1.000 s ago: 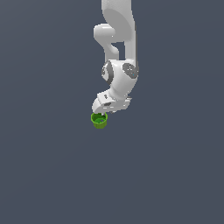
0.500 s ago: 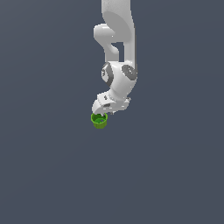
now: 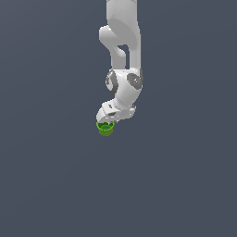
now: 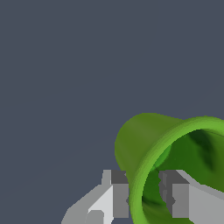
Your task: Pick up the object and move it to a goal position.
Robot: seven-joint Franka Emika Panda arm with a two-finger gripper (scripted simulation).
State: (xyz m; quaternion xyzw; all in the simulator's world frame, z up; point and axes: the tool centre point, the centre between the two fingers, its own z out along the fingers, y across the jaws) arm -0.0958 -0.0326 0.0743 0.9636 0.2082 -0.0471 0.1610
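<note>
The object, a small bright green cup (image 3: 106,128), stands upright on the dark grey floor in the exterior view, directly under the white arm's hand. My gripper (image 3: 108,122) comes down onto its rim from above. In the wrist view the cup (image 4: 136,140) fills the lower corner, its darker inside facing the camera. The gripper (image 4: 144,194) straddles the cup's wall. One finger (image 4: 119,197) is against the outside and the other finger (image 4: 175,199) is inside the cup, with the rim pinched in the narrow gap between them.
A flat, uniform dark grey floor (image 3: 55,185) surrounds the cup on every side. The white arm (image 3: 124,55) rises straight up behind the hand to the upper edge of the exterior view.
</note>
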